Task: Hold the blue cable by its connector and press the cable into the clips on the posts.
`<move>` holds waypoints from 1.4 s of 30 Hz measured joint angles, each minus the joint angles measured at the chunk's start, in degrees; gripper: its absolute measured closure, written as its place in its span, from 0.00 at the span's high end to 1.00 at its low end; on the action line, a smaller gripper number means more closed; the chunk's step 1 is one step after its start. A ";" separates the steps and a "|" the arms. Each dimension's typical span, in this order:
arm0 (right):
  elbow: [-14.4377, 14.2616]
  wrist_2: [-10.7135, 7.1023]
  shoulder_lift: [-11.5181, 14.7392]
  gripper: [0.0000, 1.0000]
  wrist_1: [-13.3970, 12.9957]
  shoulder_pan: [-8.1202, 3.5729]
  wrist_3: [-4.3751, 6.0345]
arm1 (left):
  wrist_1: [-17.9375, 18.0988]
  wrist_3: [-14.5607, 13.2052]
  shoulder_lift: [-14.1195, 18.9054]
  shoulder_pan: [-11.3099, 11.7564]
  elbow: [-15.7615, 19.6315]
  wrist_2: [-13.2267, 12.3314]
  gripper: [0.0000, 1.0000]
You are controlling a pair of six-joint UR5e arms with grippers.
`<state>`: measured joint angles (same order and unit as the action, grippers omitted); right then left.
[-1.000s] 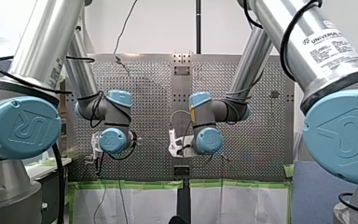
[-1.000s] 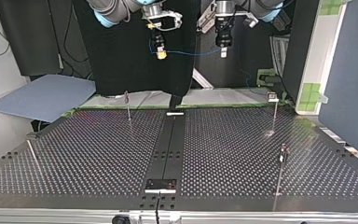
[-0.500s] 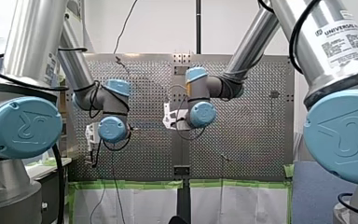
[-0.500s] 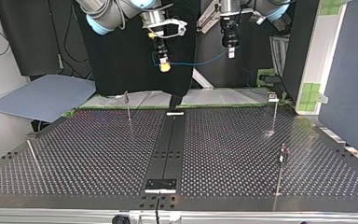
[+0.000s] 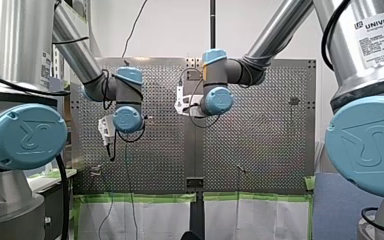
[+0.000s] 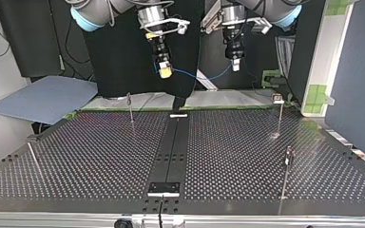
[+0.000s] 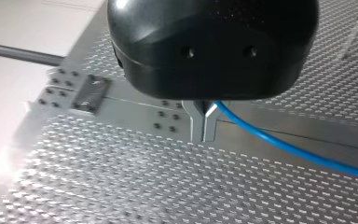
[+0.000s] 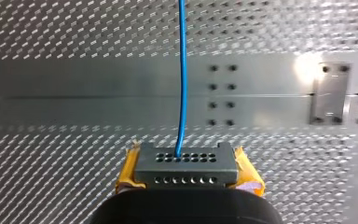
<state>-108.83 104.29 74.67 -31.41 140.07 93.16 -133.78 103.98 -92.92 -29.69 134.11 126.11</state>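
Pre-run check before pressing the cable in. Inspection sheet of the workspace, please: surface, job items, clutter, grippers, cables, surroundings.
Surface: perforated table with a dark centre strip.
Job's things: blue cable hangs slack between both grippers, above the table. Its connector is held. Thin posts stand on the table and the cable touches none. Their clips are too small to judge.
Clutter: nothing seen.
Grippers: right gripper, yellow pads, jaws shut on the connector. Left gripper, metal jaws shut on the blue cable.
Cables: black arm cables loop along the arms.
Surroundings: blue-grey sheet beyond the table at the top view's left, green tape at its right.
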 joint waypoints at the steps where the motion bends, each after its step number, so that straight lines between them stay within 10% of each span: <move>1: 0.19 -0.52 0.61 0.00 0.08 -0.11 0.18 | -0.45 0.21 0.46 0.07 -0.46 0.13 0.02; 12: 1.46 -3.75 5.05 0.00 0.10 -1.57 0.83 | -5.55 1.56 5.55 1.93 -5.26 3.30 0.05; 26: 6.76 -6.04 -0.66 0.00 0.79 -1.92 0.96 | -12.42 3.17 12.41 4.95 -12.02 3.55 0.05; 42: 14.24 -8.10 -1.26 0.00 3.54 -0.91 0.98 | -17.91 5.99 15.04 11.92 -13.71 -2.51 0.05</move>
<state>-94.60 96.19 73.41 -27.87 139.16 94.14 -151.69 109.96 -77.88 -17.77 120.40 123.60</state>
